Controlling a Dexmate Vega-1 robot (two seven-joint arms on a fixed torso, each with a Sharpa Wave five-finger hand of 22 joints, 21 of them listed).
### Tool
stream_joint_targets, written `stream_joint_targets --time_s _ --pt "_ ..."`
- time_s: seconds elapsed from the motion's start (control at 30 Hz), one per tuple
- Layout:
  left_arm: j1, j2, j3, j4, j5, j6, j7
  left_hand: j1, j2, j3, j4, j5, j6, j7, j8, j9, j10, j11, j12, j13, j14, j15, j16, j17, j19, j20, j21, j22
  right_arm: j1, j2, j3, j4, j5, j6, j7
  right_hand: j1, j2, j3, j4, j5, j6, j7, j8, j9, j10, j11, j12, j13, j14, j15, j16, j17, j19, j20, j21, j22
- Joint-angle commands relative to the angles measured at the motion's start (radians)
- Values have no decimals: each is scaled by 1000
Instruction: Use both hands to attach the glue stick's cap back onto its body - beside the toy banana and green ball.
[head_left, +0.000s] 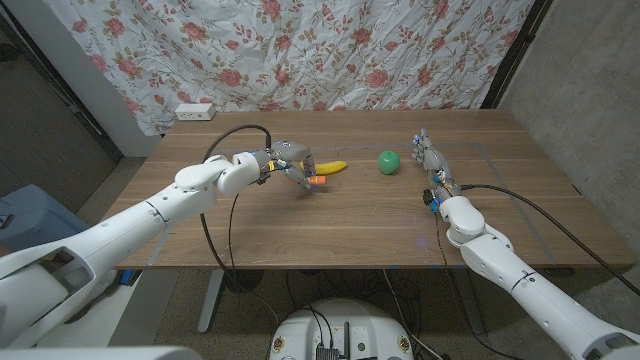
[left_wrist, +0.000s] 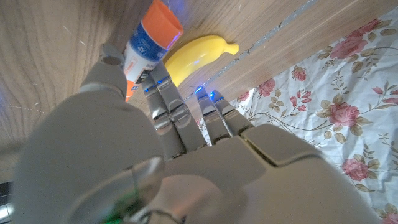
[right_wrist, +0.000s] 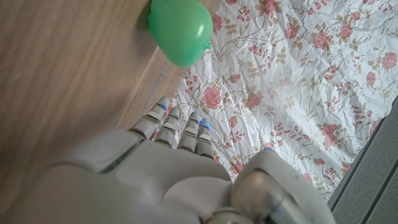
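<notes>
A wooden table (head_left: 330, 215) with a plain brown grain fills the middle of the head view, its far edge running across the upper third of the frame. Behind it hangs a white cloth (head_left: 300, 45) printed with pink roses, spread over the whole upper part. A white power strip (head_left: 194, 111) sits at the foot of that cloth in the upper left. Grey wall shows at the upper right, and dark floor at the far left.

Left of centre, the left hand (head_left: 285, 163) is closed around the glue stick (head_left: 316, 180), whose orange end pokes out toward the frame's centre. In the left wrist view the stick (left_wrist: 149, 40) is pinched between the thumb and the fingers (left_wrist: 168, 99), its white label and orange end at the upper middle of the frame, above the wood. I cannot tell whether the orange end is a cap already on.

The banana (head_left: 331, 167) lies just beside the stick, on its far side, near the frame's centre; the left wrist view shows it (left_wrist: 199, 53) at the upper centre, close by the stick. The ball (head_left: 389, 162) rests right of centre, apart from the banana.

The right hand (head_left: 430, 155) stands right of the ball, near it, fingers straight and holding nothing. In the right wrist view the ball (right_wrist: 180, 28) sits at the top centre beyond the fingertips (right_wrist: 180, 121), not touching them.
</notes>
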Motion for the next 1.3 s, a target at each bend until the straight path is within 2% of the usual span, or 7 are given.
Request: stream_joint_targets --time_s 0.03,0.57,0.87,1.3 --pt "44 12 1 -34 80 48 56 43 55 -1 3 10 20 -27 7 18 -4 -2 6 3 -8 -146 -4 0 -5 -57 -3 3 7 10 -16 15 -14 3 -15 -1 9 7 2 4 8 6 8 1 7 -1 8 3 7 -5 -1 2 2 -5 -3 3" --pt "82 52 -5 -74 133 74 46 33 50 -5 1 10 9 -36 5 17 -15 -2 5 2 -15 -139 0 1 -44 -47 -10 3 -9 31 -18 13 -21 20 -46 -3 10 12 2 5 11 4 9 1 11 1 8 3 -3 -8 -8 3 5 -6 -2 3" --pt "104 64 -12 -89 149 90 45 27 45 -7 0 11 -10 -42 0 16 -40 -2 -1 1 -21 -140 0 1 -44 -45 -4 3 -22 18 -8 -12 17 -3 -23 -15 11 16 7 6 -22 9 -2 1 -13 17 -1 4 -27 12 -18 5 -3 0 -5 3" --pt "73 52 1 -65 163 82 -12 -1 33 -17 5 10 -56 -50 -7 13 -85 -2 -2 0 -45 -138 -2 0 -101 -42 -11 2 -21 25 -2 -8 30 -3 -30 -24 10 17 11 6 -32 15 -2 1 -10 22 2 4 -26 16 -16 7 -5 3 -4 3"
